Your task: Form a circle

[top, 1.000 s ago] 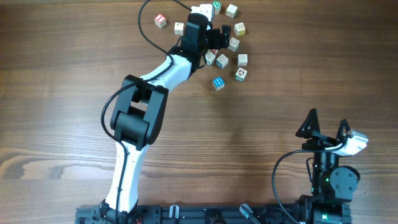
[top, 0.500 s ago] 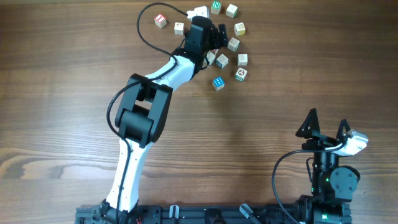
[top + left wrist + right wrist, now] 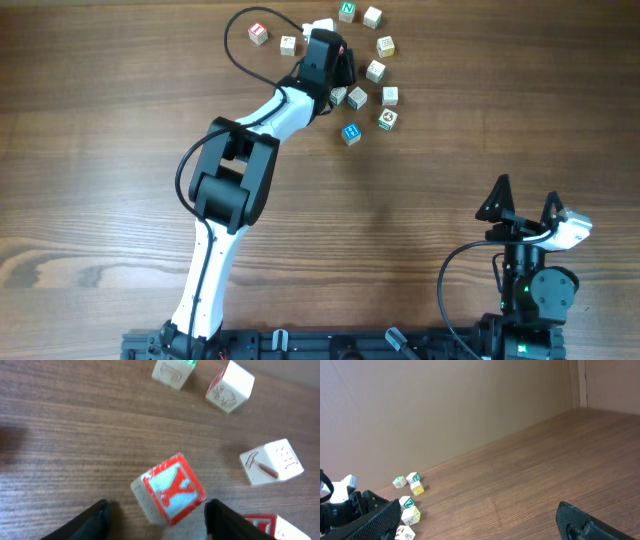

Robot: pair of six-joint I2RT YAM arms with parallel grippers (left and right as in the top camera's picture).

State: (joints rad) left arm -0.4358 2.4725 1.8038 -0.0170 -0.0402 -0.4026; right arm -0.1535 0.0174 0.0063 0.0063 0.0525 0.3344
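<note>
Change since earlier view: the left gripper (image 3: 338, 62) has pushed a little deeper into the cube cluster, and its jaws have drawn in from a wide spread.
Left gripper, state: the fingers (image 3: 97, 516) stand on either side of a red-letter cube (image 3: 170, 491), with a sliver of table showing on one side. It cannot be told whether the cube is pinched yet.
Red-letter cube: between the fingertips, tilted on an edge and not flat.
Hammer cube (image 3: 272, 461): off to one side of the hand, just beyond the fingertip, apart from the red-letter cube.
Two pale cubes (image 3: 229, 387): ahead of the hand, well apart from the fingers.
Blue-letter cube (image 3: 351, 132): behind the hand, toward the arm's base, the outermost piece.
Right gripper (image 3: 525, 190): spread wide, holding nothing, far from every cube.
Table (image 3: 450, 200): wood grain, bare around the right arm.
Circle, done: judged only begun; several cubes beside the hand trace a loose curve.
Circle, left: no closed ring. Two cubes (image 3: 259, 32) lie apart on the hand's other side, others are bunched under it, and spacing is uneven. Most placing remains.
</note>
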